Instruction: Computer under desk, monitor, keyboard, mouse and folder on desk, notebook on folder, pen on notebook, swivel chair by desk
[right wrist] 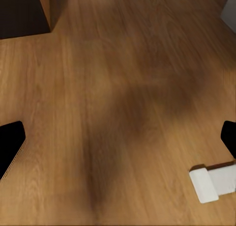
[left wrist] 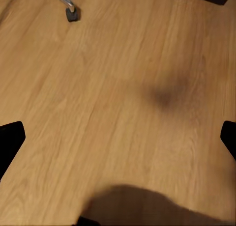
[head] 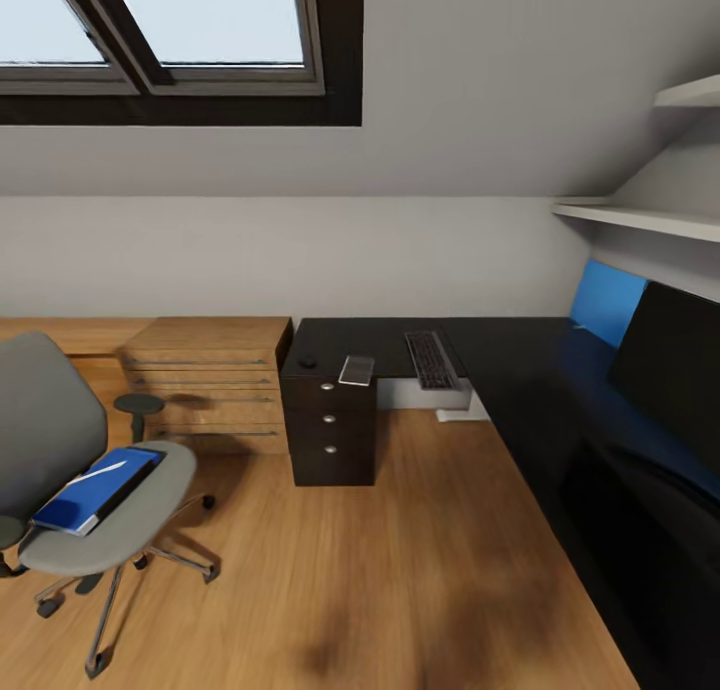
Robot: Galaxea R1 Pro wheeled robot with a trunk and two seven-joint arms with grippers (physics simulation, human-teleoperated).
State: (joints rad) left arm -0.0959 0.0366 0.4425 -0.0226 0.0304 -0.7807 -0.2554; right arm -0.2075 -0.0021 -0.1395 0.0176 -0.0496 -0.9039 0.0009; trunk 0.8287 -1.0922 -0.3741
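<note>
The folder lies flat on the seat of the swivel chair, at about eight o'clock in the head view, low and well to the left. Its long axis runs from roughly half past seven to half past one, the near short end pointing towards the robot and the far end towards the light wooden drawer unit. The thin white pen rests on top of it, lying nearly along the same line.

The desk fills the right side from twelve round to four o'clock. On it the keyboard lies with its long axis running away from the robot, and the monitor stands at three o'clock against the blue back panel. A small silver-grey flat thing sits on the desk's near corner above the black drawers; I cannot tell what it is.

Since the chair is on the left, the left arm is the likelier one for the folder. Both wrist views look down on bare wooden floor. The left gripper has its fingers wide apart and holds nothing; the right gripper is likewise spread and empty. A chair caster shows in the left wrist view, so the chair is near that arm.
</note>
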